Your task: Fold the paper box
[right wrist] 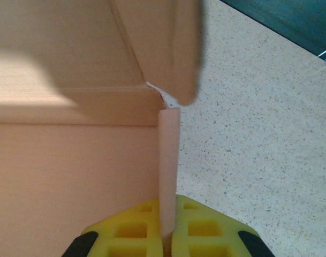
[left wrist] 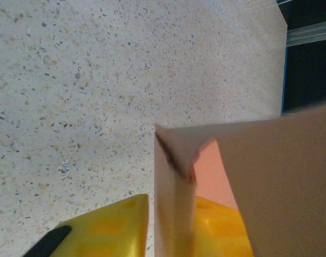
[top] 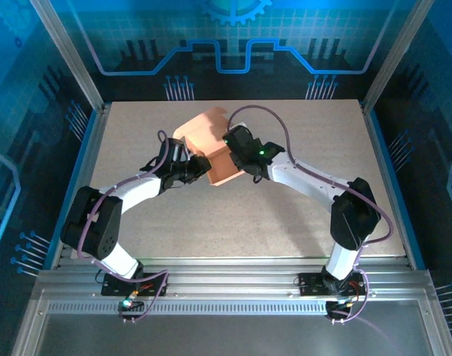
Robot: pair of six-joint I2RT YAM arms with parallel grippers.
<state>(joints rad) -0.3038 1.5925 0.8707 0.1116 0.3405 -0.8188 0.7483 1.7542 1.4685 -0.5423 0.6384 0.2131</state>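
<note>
Mostly the risk is in the grip. The paper box (top: 211, 152) is held between the two arms over the far middle of the speckled surface (top: 300, 215), with the right fingers (right wrist: 205, 230) clamped together on one thin wall. The left fingers (left wrist: 109, 225) straddle another wall, and I cannot tell whether they pinch it. If they don't, the box could swing on the single hold and crease off its fold lines.

Top cam sits high behind the arm bases, looking down over the whole worktop (top: 285, 222). Each wrist cam rides right behind its own yellow fingers (left wrist: 109, 225), looking out along them, super close. All three catch the paper box (top: 211, 144) and speckled worktop.
</note>
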